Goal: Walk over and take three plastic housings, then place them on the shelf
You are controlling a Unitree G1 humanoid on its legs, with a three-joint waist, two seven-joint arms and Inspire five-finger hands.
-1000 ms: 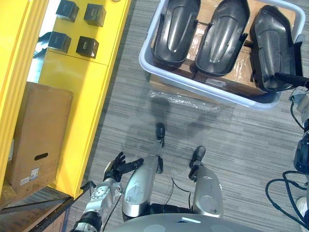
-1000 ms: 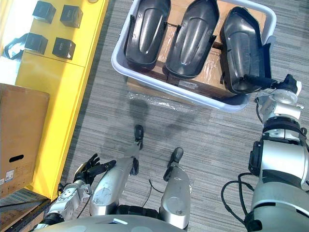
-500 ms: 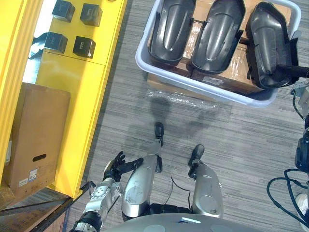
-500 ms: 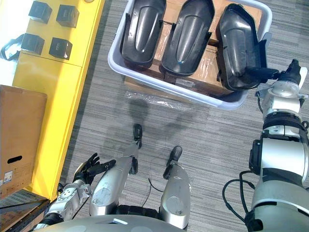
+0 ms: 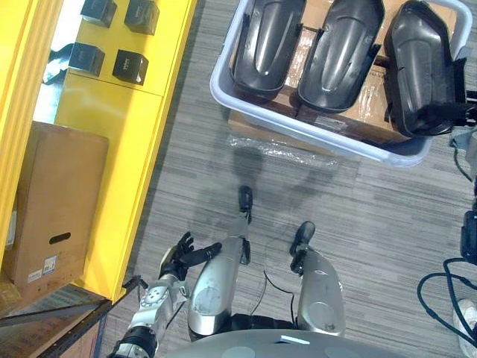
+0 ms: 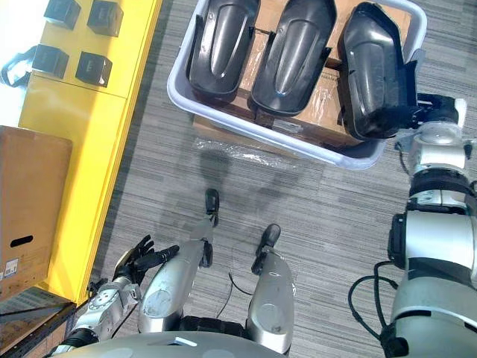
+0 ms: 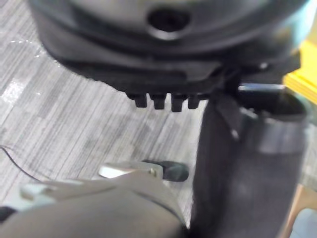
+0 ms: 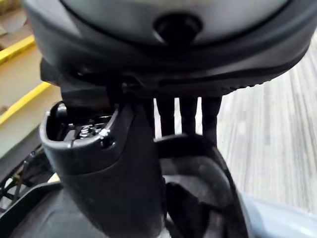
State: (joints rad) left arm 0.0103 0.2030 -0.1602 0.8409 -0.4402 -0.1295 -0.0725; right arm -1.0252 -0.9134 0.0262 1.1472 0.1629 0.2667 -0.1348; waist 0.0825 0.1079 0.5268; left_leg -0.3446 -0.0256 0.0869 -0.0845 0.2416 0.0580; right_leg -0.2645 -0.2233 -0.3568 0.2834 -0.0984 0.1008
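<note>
Right hand [image 6: 431, 113] closer to rightmost housing [image 6: 373, 67] in tub [image 6: 313, 143].

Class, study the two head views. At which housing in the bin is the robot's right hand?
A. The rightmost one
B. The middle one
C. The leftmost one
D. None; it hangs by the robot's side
A: the right hand is up at the outer edge of the rightmost housing in the bin.
</note>
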